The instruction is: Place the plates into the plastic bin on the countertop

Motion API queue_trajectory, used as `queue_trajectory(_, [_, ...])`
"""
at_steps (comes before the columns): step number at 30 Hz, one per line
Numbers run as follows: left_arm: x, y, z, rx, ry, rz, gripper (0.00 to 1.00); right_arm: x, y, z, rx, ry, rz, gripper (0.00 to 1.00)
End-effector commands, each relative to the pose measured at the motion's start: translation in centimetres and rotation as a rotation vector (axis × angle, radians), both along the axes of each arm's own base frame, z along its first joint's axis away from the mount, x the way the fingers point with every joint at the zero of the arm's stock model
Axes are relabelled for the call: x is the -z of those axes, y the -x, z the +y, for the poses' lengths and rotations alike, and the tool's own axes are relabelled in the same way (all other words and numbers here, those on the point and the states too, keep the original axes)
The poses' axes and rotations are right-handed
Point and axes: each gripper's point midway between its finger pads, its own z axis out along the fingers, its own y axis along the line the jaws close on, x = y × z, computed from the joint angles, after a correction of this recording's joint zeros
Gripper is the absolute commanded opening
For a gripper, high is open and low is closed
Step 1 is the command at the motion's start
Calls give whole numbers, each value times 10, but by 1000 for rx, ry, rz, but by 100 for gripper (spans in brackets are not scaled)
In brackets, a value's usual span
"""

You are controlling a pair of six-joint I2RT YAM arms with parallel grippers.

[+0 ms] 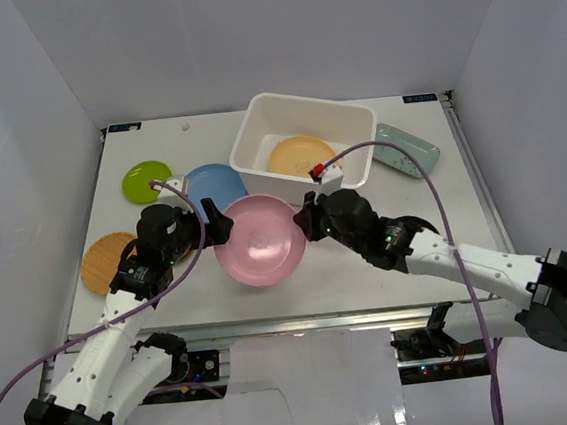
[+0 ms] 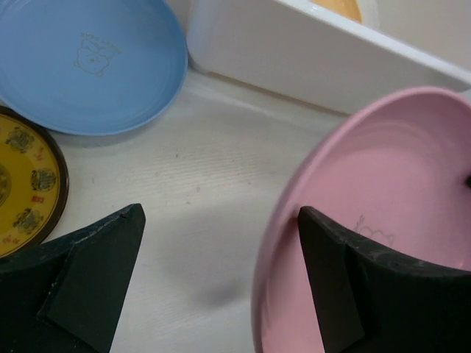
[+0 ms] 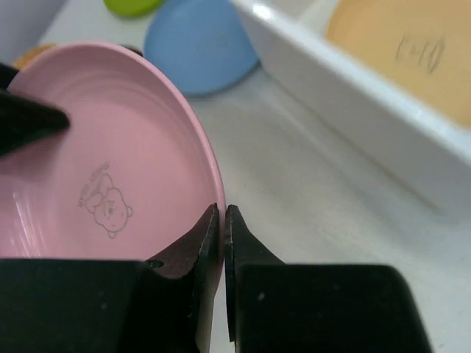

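The pink plate (image 1: pixel 259 240) is held tilted well above the countertop (image 1: pixel 391 282), in front of the white plastic bin (image 1: pixel 256 140). My right gripper (image 1: pixel 307 220) is shut on its right rim, seen pinched between the fingers in the right wrist view (image 3: pixel 223 212). My left gripper (image 1: pixel 223 225) is open at the plate's left rim; in the left wrist view (image 2: pixel 219 213) one finger (image 2: pixel 338 265) lies over the plate's inside (image 2: pixel 397 169) and the other stands well clear. A yellow plate (image 1: pixel 301 155) lies in the bin.
The blue plate (image 1: pixel 215 184) lies left of the bin, the lime green plate (image 1: pixel 146 181) beyond it, the orange woven-look plate (image 1: pixel 105 262) at the left edge. The brown-gold plate (image 2: pixel 22 184) lies under my left wrist. The mint oblong dish (image 1: pixel 405 148) sits right of the bin.
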Motion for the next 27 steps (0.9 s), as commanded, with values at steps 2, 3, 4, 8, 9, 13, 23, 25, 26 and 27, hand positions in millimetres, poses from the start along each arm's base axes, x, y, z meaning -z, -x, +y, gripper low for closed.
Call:
queue_trajectory(2, [-12,-4,7,-38,6,-29,96,-112,-53,-34,146,-35,-269,8])
queue_trajectory(3, [-13,-4,7,-38,4,-31,96,-116,-67,-39,169,-29,-276,8])
queue_trajectory(4, [-12,-3,8,-43,3,-30,96,-121,-91,-59,238,-21,-284,8])
queue_trajectory(8, [-12,-3,11,-59,0,-31,95,-133,-158,-82,355,28,-314,8])
queue_trajectory(9, [-13,-3,11,-61,2,-31,95,-153,-172,-84,380,14,-344,8])
queue_trajectory(13, [-12,-2,10,-55,7,-28,95,-138,-230,-99,443,48,-300,8])
queue_trajectory(23, [-5,2,-15,72,62,12,95,-112,-257,-115,440,21,-194,8])
queue_trajectory(25, [-1,10,-33,161,126,56,95,-82,-259,-119,450,79,-136,8])
queue_trajectory(26, [7,12,-40,190,143,99,95,-73,-258,-120,453,89,-122,10])
queue_trajectory(27, [9,14,-46,213,166,123,95,-64,-258,-121,454,97,-109,21])
